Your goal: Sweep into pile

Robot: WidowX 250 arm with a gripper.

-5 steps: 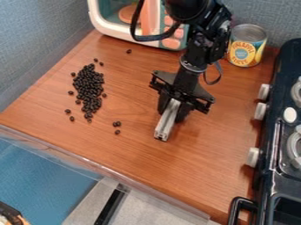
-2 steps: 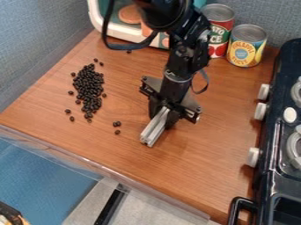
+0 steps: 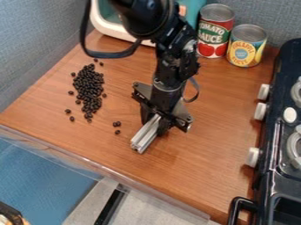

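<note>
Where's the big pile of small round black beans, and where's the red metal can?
Pile of small round black beans (image 3: 89, 86): camera view, middle of the pile.
Red metal can (image 3: 214, 36): camera view, front of its label.

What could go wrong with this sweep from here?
1. The bar in the gripper is narrow; beans might slip past its end.
2. The three stray beans lie between the bar and the main pile; a poorly angled stroke may scatter them.
3. An overlong stroke toward the tabletop's near edge could push beans off.
</note>
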